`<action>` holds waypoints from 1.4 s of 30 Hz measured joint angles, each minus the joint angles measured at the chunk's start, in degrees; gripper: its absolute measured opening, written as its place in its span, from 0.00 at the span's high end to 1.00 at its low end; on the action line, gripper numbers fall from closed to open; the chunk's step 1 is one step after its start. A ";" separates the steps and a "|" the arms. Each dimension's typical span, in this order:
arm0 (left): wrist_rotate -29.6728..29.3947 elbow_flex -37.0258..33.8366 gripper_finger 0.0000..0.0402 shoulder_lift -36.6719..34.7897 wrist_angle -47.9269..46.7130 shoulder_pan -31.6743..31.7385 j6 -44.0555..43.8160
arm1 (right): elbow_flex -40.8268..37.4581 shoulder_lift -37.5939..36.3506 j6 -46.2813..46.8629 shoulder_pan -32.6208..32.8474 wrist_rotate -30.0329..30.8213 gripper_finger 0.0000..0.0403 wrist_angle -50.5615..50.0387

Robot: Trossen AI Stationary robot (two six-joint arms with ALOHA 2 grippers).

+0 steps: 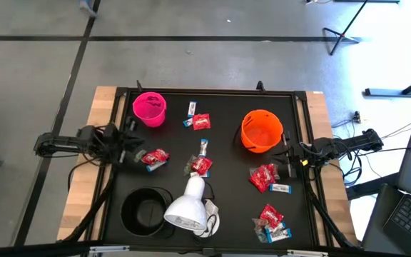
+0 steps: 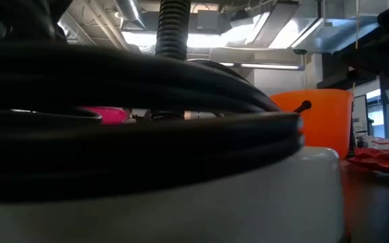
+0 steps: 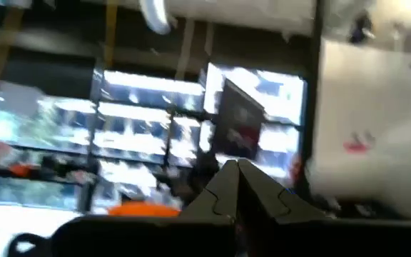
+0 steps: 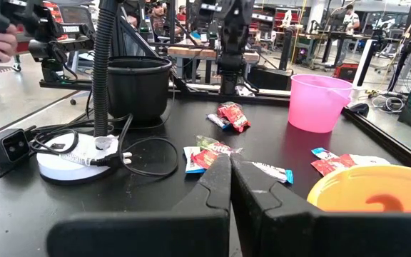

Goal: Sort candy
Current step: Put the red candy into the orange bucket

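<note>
Both the left claw (image 1: 140,155) and the right claw (image 1: 289,158) were kept closed and empty at the worktop's (image 1: 227,207) sides, since the candy (image 1: 201,165) lay scattered, none seemingly sorted into the orange cup (image 1: 261,131).

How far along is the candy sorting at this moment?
Nothing looks sorted: the candy lies scattered on the mat, and no candy is visible in the pink cup or orange cup. Nothing in hand: left tool and right tool are shut, empty. All sorting remains.

Black table top (image 1: 227,207) — scattered candy (image 1: 201,165), pink cup (image 1: 149,108), orange cup (image 1: 262,131), black cup (image 1: 146,212), white lamp (image 1: 188,208).
</note>
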 joint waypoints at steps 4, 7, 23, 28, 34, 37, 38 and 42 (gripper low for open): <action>-11.21 0.00 1.00 0.00 1.60 0.00 0.10 | -0.01 0.00 0.00 0.00 0.00 0.99 -0.02; -20.15 0.00 1.00 0.02 0.81 0.01 1.25 | -0.01 0.00 0.00 0.00 0.00 0.99 -0.02; -25.26 4.70 1.00 3.24 -6.14 0.02 10.43 | -0.02 0.00 0.00 0.00 0.00 0.99 -0.02; -24.70 13.36 1.00 11.92 -11.36 0.02 11.67 | -0.02 0.00 0.00 0.00 0.00 0.99 -0.02; -24.45 29.74 1.00 27.93 -29.12 0.46 12.25 | -0.01 0.00 0.00 0.00 0.00 0.99 -0.02; -24.47 37.59 0.99 35.74 -39.26 1.24 11.97 | -0.01 0.00 0.00 0.00 0.00 0.99 0.00; -24.43 39.81 0.97 38.10 -42.63 1.39 11.27 | 0.00 0.00 -0.02 0.00 0.00 0.99 -0.02; -21.75 47.21 0.82 46.27 -53.82 1.95 6.03 | -0.01 0.00 0.00 0.00 0.00 0.99 -0.02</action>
